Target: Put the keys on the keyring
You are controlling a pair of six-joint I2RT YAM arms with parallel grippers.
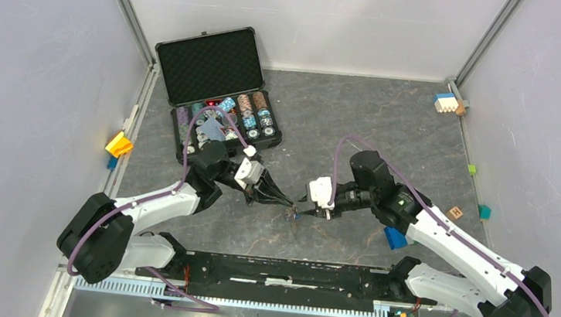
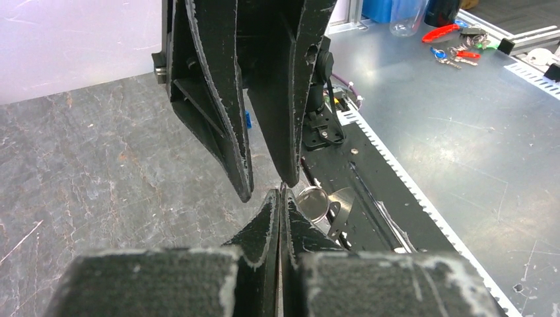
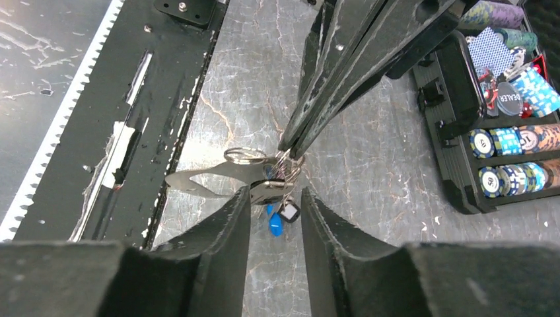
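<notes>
The keyring bunch (image 3: pixel 280 168) hangs between both grippers, well above the table. It holds a round ring (image 3: pixel 244 156), a flat metal tool (image 3: pixel 201 178), a blue-tagged key (image 3: pixel 275 224) and a black-and-white-tagged key (image 3: pixel 288 212). In the top view the bunch (image 1: pixel 293 214) is a small dark cluster. My left gripper (image 3: pixel 290 148) comes from the side and is shut on the bunch's wire ring; the left wrist view shows its fingers (image 2: pixel 280 198) pressed together beside the ring (image 2: pixel 314 201). My right gripper (image 3: pixel 276 198) is open, its fingers on either side of the hanging tags.
An open black case of poker chips (image 1: pixel 223 118) stands behind the left arm. A blue block (image 1: pixel 395 238) lies by the right arm. Small coloured blocks (image 1: pixel 119 144) (image 1: pixel 449 103) lie at the side edges. The black base rail (image 1: pixel 290 272) runs along the near edge.
</notes>
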